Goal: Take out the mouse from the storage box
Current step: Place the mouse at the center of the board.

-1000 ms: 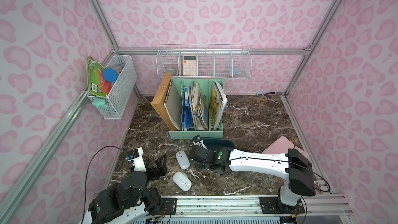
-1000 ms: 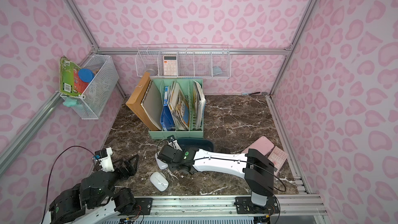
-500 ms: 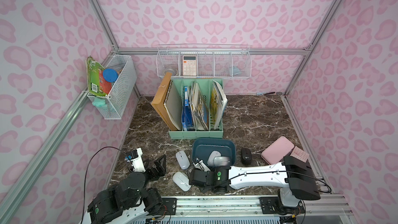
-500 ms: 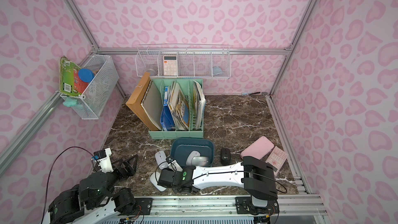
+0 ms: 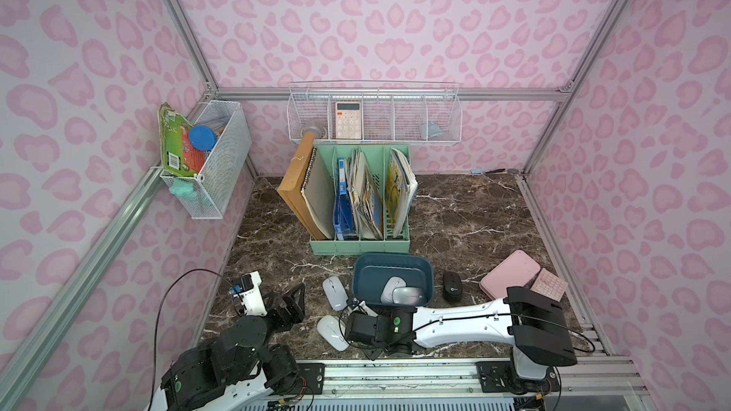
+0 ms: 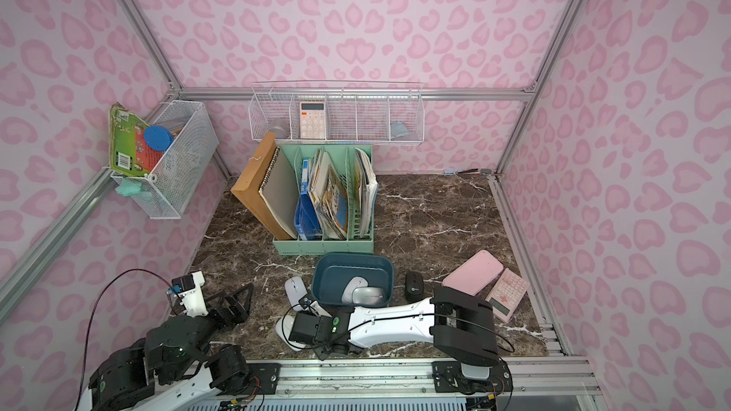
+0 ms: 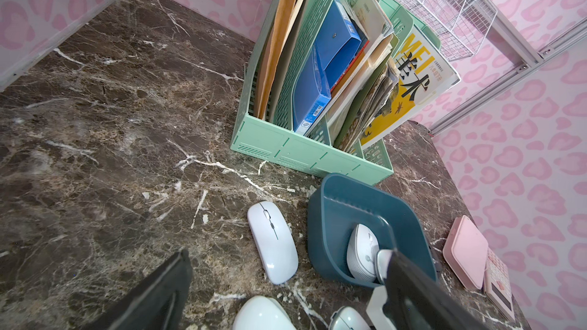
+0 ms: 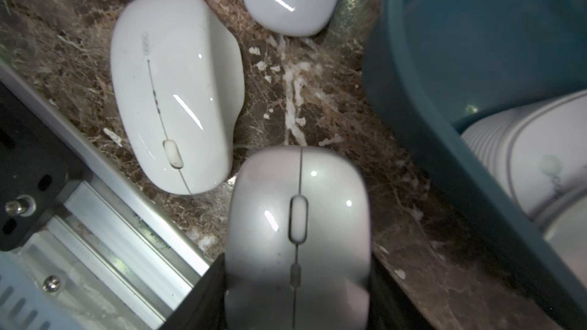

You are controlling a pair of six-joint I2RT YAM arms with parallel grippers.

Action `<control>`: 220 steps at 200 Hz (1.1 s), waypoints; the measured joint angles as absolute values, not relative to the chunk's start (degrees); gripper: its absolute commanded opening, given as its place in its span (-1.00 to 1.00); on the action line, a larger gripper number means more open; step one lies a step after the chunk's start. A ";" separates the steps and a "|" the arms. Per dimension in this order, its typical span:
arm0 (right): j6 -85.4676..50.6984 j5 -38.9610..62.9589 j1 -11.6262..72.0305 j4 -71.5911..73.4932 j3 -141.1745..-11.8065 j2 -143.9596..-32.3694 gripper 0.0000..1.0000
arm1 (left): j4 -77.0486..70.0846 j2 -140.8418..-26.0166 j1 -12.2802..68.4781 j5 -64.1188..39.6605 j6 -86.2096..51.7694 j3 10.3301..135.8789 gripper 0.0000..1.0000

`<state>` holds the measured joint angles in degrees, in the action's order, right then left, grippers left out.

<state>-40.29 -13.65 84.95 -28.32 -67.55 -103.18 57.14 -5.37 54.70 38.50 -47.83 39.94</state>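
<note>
The right tool [image 8: 295, 300] is closed on a grey mouse [image 8: 297, 217], gripping it on both sides. The mouse is outside the box [image 5: 389, 270], over the table [image 5: 455, 211] near the front rail, just beside a white mouse [image 8: 173, 90]. Whether it touches the table, I cannot tell. Two other mice [image 5: 407, 295] lie together inside the box, at its near side. The left tool [image 5: 288, 302] stands wide open at the left of the table and holds nothing.
</note>
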 measured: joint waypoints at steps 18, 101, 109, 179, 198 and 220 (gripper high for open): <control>-39.33 -12.91 84.33 -27.92 -67.05 -103.88 0.20 | 57.32 -5.50 54.70 38.63 -47.83 39.94 0.97; -35.59 -11.55 84.09 -26.33 -66.15 -105.86 0.29 | 57.78 -6.26 54.76 39.55 -47.86 39.97 0.97; -35.44 -11.57 84.09 -26.28 -65.98 -105.89 0.32 | 57.78 -6.37 54.76 39.68 -47.86 39.97 0.98; -34.70 -13.04 84.01 -25.39 -64.82 -104.71 0.54 | 57.91 -7.92 54.76 39.68 -47.83 39.97 0.98; -34.72 -13.85 84.01 -25.39 -64.16 -103.07 0.54 | 57.91 -8.88 54.76 39.64 -47.75 39.99 0.97; -34.72 -14.94 84.01 -25.34 -63.16 -99.61 0.53 | 57.82 -10.52 54.76 39.27 -47.33 40.38 0.98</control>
